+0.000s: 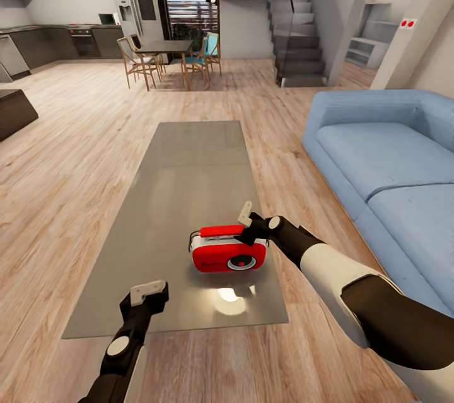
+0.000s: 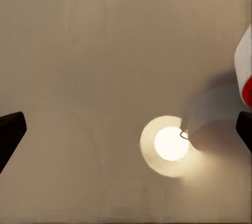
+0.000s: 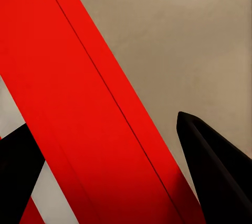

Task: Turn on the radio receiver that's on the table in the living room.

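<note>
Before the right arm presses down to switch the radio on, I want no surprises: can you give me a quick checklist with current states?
1. Radio receiver upright on the table, dial facing the robot: ok.
2. Right gripper over the radio's top handle, jaws apart with the red handle between them in the right wrist view: ok.
3. Right jaws touching the handle: cannot tell.
4. Left gripper apart from the radio, jaws open over bare tabletop: ok.
5. Radio well in from the table's edges: no, close to the right edge.
6. Radio on or off: cannot tell.
</note>
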You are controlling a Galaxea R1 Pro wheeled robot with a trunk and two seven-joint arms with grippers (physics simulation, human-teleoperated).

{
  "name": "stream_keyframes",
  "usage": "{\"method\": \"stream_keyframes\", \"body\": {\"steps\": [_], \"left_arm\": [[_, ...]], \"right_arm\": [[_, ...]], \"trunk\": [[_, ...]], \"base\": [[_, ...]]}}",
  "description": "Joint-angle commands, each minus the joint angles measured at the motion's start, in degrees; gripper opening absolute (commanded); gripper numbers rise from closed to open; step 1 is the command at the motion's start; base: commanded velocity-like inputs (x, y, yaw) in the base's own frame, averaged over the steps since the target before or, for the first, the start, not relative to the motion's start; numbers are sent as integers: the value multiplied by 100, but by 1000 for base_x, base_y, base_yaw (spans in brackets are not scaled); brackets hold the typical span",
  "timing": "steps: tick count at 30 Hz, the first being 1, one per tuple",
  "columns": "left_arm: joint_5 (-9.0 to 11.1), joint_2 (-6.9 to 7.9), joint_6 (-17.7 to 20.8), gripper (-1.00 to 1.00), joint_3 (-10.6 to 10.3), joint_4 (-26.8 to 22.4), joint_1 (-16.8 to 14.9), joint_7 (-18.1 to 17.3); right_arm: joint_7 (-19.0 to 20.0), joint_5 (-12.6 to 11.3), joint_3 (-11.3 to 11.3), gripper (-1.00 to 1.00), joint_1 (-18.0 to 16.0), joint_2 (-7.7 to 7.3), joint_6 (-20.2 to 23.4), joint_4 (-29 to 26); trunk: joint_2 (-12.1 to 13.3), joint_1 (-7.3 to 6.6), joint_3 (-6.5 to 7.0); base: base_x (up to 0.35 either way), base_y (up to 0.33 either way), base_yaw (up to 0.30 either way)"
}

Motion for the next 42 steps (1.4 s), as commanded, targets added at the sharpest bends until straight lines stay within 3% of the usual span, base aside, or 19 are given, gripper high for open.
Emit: {"method": "stream_keyframes", "body": {"steps": [1, 5, 34, 37, 42], "left_arm": [[0, 0, 0, 100, -1, 8, 0, -40], [-8, 0, -3, 100, -3, 25, 0, -92], [-38, 0, 0, 100, 5, 50, 0, -82], [-39, 0, 0, 100, 5, 64, 1, -86], [-36, 0, 0, 100, 5, 74, 0, -88]], "right_arm": [[12, 5, 4, -100, 3, 0, -2, 11], [12, 3, 4, -100, 3, 0, -2, 12], [-56, -9, -9, -100, 3, 27, -2, 14], [-63, -120, -16, -100, 3, 32, -2, 12], [-71, -625, -8, -100, 3, 30, -2, 9]], "trunk": [[0, 0, -1], [0, 0, -1], [1163, -637, 520], [1284, -703, 574], [1484, -812, 664]], "base": [[-6, 0, 0], [-3, 0, 0], [0, 0, 0], [0, 0, 0], [0, 0, 0]]}}
